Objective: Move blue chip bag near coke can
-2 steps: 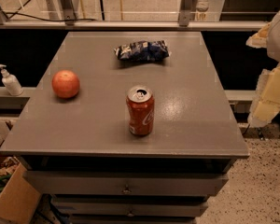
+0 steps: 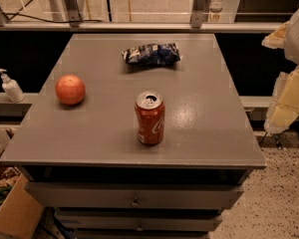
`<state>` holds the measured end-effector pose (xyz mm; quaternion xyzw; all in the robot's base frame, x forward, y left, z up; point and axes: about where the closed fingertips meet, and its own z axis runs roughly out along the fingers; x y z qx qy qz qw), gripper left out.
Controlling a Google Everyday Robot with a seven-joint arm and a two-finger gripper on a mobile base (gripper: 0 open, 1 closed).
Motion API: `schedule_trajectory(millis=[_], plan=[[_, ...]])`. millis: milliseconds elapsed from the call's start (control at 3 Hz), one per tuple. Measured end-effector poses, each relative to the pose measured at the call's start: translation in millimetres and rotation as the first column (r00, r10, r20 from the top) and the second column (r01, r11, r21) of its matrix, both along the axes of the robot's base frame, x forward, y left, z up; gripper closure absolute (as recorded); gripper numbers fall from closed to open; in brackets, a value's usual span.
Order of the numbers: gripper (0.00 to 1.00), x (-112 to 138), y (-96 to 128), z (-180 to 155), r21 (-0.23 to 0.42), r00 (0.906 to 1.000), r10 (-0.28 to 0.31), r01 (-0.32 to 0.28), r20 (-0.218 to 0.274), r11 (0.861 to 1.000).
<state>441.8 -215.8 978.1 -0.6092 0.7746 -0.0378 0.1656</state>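
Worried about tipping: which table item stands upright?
The coke can, front centre; the blue chip bag lies flat, the orange is round. The tool is off the table's right edge.

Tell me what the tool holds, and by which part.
Nothing. The tool is right of the table; the blue chip bag and coke can rest on it, untouched.

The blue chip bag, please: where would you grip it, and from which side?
I'd pinch the blue chip bag across its short width at mid-length, coming down from above: it lies flat, long axis left-right, nothing touching it. The gripper sits beyond the right edge of the table.
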Motion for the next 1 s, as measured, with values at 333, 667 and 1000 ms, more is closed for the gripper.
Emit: schedule_trajectory(millis=[333, 667, 1000], plan=[[0.00, 19, 10, -16, 0.027, 0.9994, 0.031, -0.031, 0.014, 0.999], [0.00, 56, 24, -36, 0.107, 0.9978, 0.041, -0.047, 0.052, 0.993], [0.00, 97, 38, -49, 0.190, 0.9946, 0.017, -0.036, 0.102, 0.981]])
